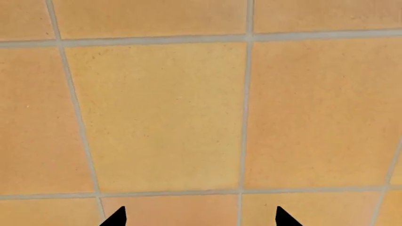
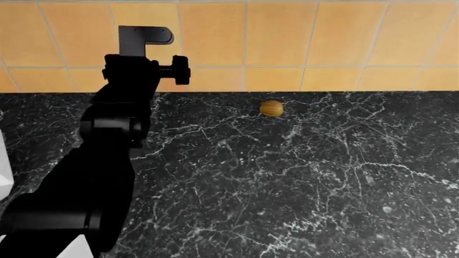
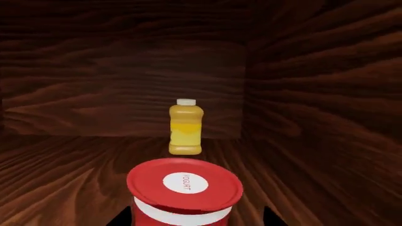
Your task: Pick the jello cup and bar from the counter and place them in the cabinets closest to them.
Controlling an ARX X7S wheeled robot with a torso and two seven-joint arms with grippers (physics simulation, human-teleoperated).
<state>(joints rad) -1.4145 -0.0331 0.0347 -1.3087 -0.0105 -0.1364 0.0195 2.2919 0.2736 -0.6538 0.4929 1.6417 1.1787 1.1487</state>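
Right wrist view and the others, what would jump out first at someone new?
The red jello cup with its white-centred lid sits between the right pincer tips inside a dark wooden cabinet, a yellow bottle standing behind it. In the head view, a small orange ball rests on the black counter near the tiled wall.

One red cup (image 3: 184, 193) with a white-centred lid stands inside one dark wooden cabinet (image 3: 301, 94). One yellow bottle (image 3: 185, 127) with a white cap stands behind it. On the one black marbled worktop (image 2: 301, 177) lies one small orange ball (image 2: 271, 108). One black robot arm (image 2: 107, 156) reaches over that worktop.
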